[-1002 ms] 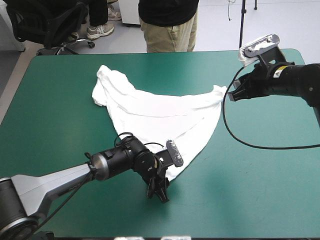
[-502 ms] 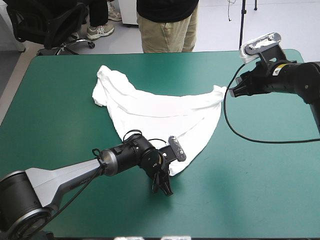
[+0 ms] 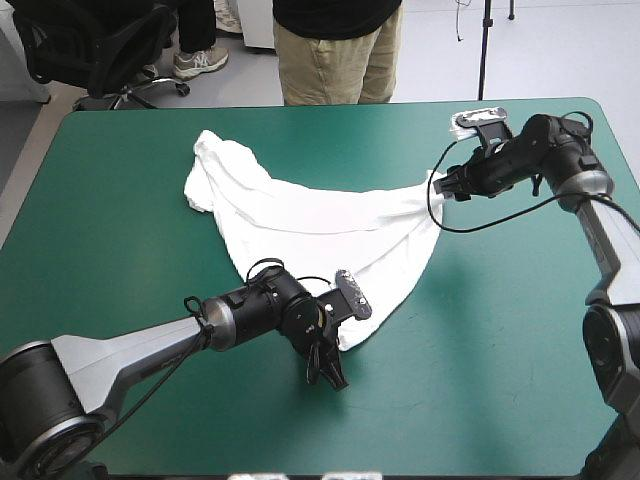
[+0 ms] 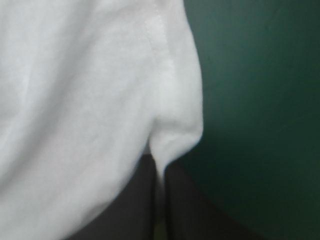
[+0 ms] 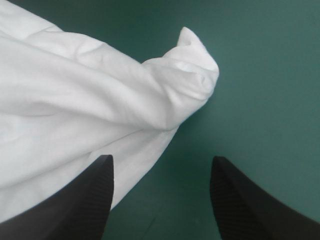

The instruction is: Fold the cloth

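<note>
T-shirt (image 3: 310, 215) is lying loose, no fold yet. Left end effector (image 4: 159, 167) is pinching its 6 o'clock hem; right end effector (image 5: 161, 160) is hovering spread at 3 o'clock.

Bare teal-green cover (image 3: 120, 220), apparently passable, rings the T-shirt (image 3: 320, 215) on every side.

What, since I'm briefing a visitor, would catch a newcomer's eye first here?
A white short-sleeved T-shirt sprawls crumpled across the middle of the teal-green table cover. The left arm's black-finned end effector pinches its near hem corner. The right end effector hovers open at the shirt's tip toward the table's right edge.
</note>
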Action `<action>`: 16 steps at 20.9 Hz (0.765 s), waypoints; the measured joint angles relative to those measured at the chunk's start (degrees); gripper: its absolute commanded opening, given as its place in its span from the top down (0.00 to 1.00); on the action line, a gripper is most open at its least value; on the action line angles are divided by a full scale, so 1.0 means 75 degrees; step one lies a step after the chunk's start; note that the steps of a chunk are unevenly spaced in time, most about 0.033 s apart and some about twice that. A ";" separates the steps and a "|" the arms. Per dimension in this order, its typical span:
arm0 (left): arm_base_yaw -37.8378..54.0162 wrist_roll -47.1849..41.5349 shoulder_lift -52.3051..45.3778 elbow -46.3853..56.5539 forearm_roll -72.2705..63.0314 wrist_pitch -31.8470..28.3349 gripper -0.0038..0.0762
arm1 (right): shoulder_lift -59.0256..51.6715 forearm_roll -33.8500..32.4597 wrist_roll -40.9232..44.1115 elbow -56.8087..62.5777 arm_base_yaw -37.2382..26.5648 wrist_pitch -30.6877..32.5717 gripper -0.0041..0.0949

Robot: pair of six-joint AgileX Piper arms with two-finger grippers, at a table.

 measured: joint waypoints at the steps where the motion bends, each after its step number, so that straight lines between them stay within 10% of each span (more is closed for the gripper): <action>1: 0.0000 -0.0026 0.0000 0.0000 0.0000 0.0000 0.97 | 0.0175 0.0083 0.0000 -0.0019 -0.0025 -0.0149 0.41; 6: 0.0000 -0.0204 0.0000 0.0000 0.0000 -0.0040 0.97 | 0.1413 0.0467 -0.0201 -0.0664 -0.0041 -0.0539 0.44; 11: 0.0000 -0.0265 0.0000 0.0000 0.0007 -0.0094 0.97 | 0.2440 0.0574 -0.0335 -0.1633 -0.0041 -0.0457 0.97; 16: 0.0000 -0.0485 0.0000 0.0000 0.0099 -0.0162 0.97 | 0.2772 0.0770 -0.0851 -0.1830 -0.0041 -0.0160 0.98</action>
